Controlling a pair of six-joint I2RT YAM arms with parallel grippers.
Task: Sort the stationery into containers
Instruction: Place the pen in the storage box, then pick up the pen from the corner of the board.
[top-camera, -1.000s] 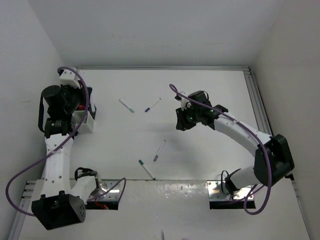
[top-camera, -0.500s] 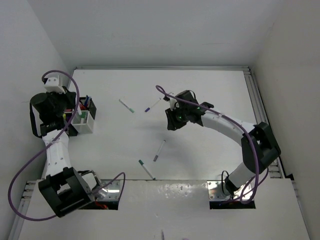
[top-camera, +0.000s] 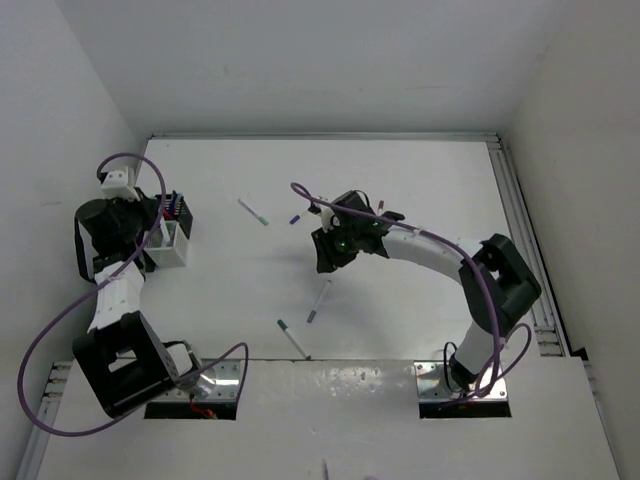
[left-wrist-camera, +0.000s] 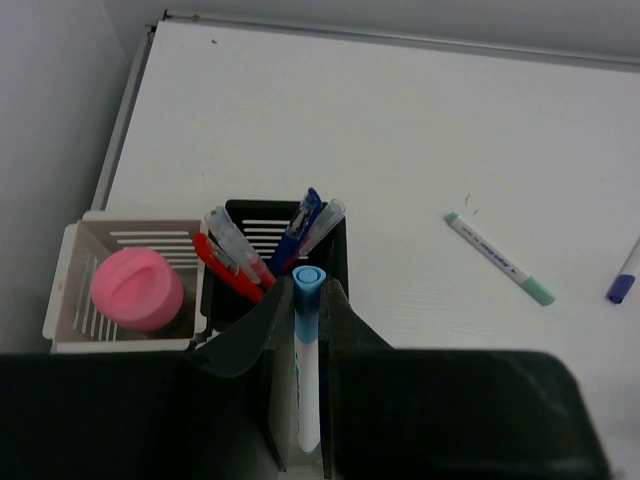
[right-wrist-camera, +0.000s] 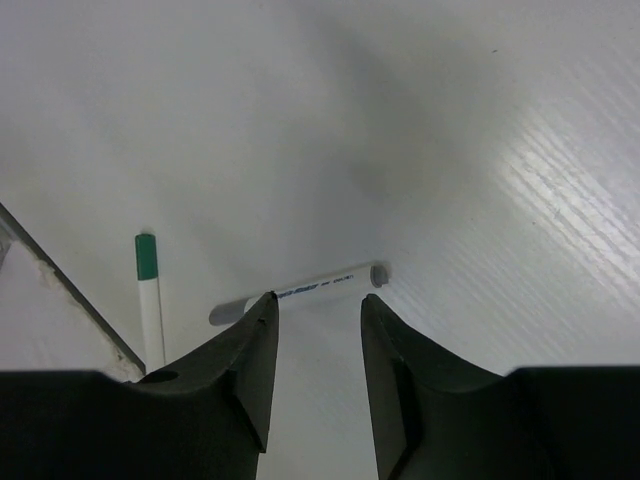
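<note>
My left gripper is shut on a white pen with a blue cap, which stands upright between the fingers. It hovers just short of the black container, which holds several red and blue pens. Beside that is the white container with a round pink object inside. In the top view my left gripper sits by both containers. My right gripper is open, low over the table, with a grey-capped pen lying crosswise just beyond its fingertips. From above, my right gripper is just above that pen.
A green-capped pen and a purple-capped pen lie at mid-table. Another green-capped pen lies by the table's near edge; it also shows in the right wrist view, next to the edge.
The right arm has swung left and toward the near edge, coming over the grey-capped pen, with its jaws spreading wider. The left gripper is still right by the containers, pen still held.
</note>
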